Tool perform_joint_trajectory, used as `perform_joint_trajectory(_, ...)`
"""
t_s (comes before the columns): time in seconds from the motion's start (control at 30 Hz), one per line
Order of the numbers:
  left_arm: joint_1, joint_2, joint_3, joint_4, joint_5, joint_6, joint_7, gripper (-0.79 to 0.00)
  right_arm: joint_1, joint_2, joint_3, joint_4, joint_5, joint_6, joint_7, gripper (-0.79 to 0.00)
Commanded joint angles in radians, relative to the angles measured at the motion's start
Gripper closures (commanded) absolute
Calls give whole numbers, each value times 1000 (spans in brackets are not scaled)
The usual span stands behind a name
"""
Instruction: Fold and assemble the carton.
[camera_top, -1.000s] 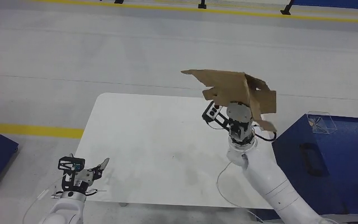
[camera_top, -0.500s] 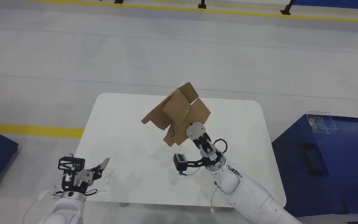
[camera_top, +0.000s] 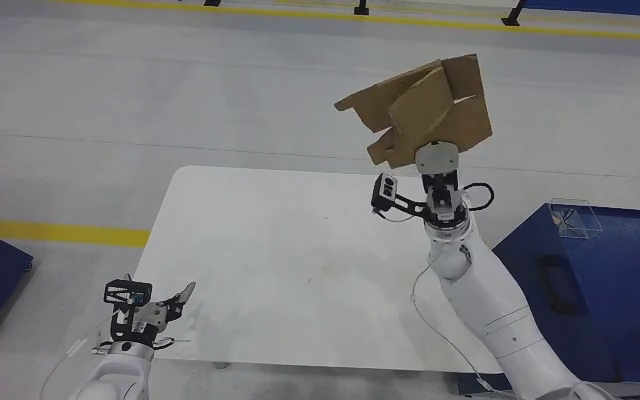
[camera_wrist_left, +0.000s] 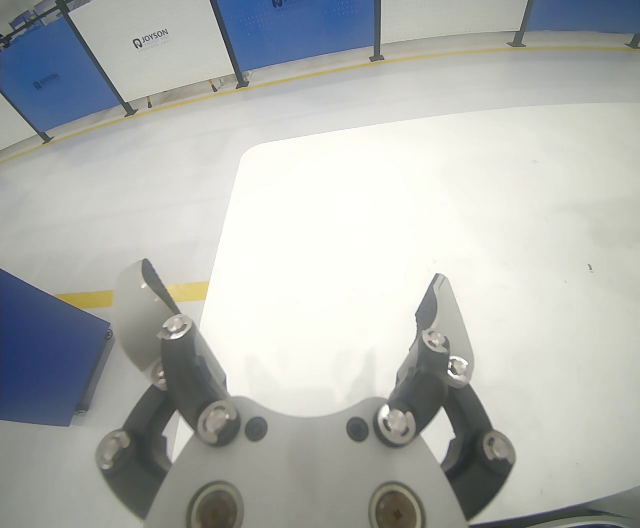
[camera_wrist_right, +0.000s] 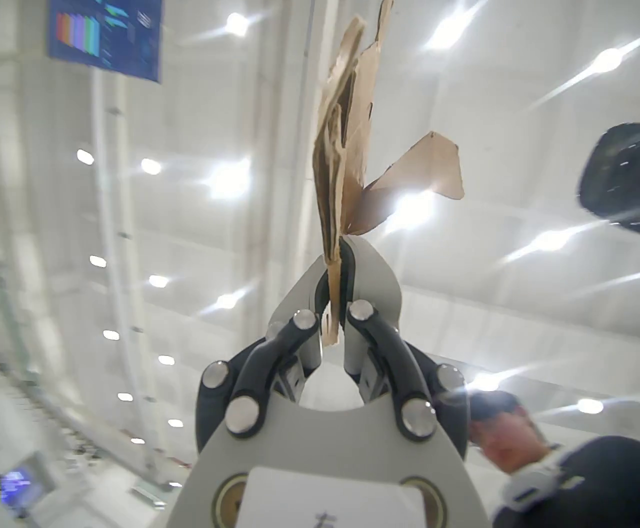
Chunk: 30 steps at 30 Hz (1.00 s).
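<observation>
The right gripper (camera_wrist_right: 340, 257) is clamping the flattened carton (camera_top: 428, 98) near one edge and holding it high in the air, well clear of the table (camera_top: 280, 260). The left gripper (camera_wrist_left: 294, 280) is hovering with fingers spread wide by the table's near corner. The carton probably needs lowering so the free claw can catch a flap without swing. With the panels overlapping, which flaps are folded is hard to tell.

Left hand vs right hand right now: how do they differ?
Left hand is open and empty; right hand is shut on the carton. Left hand sits low at the table corner, aimed across it; right hand points upward, holding the carton aloft. Both have the same two-finger build.
</observation>
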Motion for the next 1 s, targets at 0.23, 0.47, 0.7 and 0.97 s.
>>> perform_joint_trajectory(0.23, 0, 0, 0, 0, 0, 0, 0, -785, -1, 0, -11, 5, 78, -19, -61, 0)
perform_joint_trajectory(0.47, 0, 0, 0, 0, 0, 0, 0, -785, -1, 0, -11, 5, 78, -19, -61, 0)
perform_joint_trajectory(0.7, 0, 0, 0, 0, 0, 0, 0, -785, -1, 0, -11, 5, 78, -19, -61, 0)
perform_joint_trajectory(0.97, 0, 0, 0, 0, 0, 0, 0, -785, -30, 23, 164, -147, -284, -253, 42, 0)
